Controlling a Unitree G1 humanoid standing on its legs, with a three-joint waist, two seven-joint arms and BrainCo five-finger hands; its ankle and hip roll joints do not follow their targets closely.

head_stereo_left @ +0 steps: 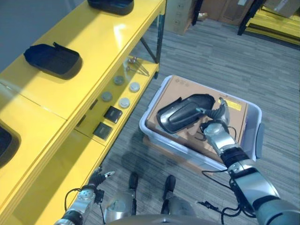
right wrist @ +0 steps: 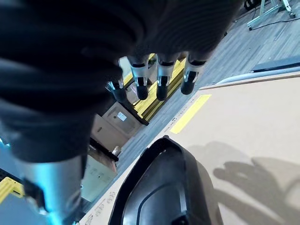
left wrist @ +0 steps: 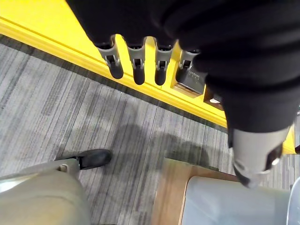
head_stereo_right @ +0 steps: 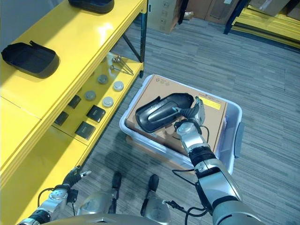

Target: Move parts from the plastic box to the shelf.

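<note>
Yellow shelf [head_stereo_left: 70,89] runs along my left, top level holding a black tray-like part [head_stereo_left: 51,59] near the wall side, another black part [head_stereo_left: 111,5] farther along, and one more dark part [head_stereo_left: 5,145] cut off at the near edge. Lower shelf level [head_stereo_left: 119,101] carries round grey discs [head_stereo_left: 124,102], four small black blocks [head_stereo_left: 112,114] and a few metal rods [head_stereo_left: 136,65] at the far end. Grey carpet floor [head_stereo_left: 211,61] everywhere else.

Plastic box [head_stereo_left: 251,117] sits on a cardboard box just beside the shelf, pale translucent walls. Inside it a flat cardboard box [head_stereo_left: 180,91] covers most of the opening. On the cardboard lies a black mirror-shaped part [head_stereo_right: 161,110], long and curved, resting flat.

My right hand [head_stereo_right: 190,119] is over the plastic box at the right end of the black part. In my right wrist view my fingers [right wrist: 161,79] are straight and spread, hanging above the cardboard, holding nothing; the part [right wrist: 164,187] lies below them. Contact with the part: cannot tell from the head views.

My left hand [head_stereo_left: 96,180] hangs low by the near end of the shelf, above the floor. In my left wrist view its fingers [left wrist: 138,65] are straight, side by side, holding nothing, with the shelf edge past them.
</note>
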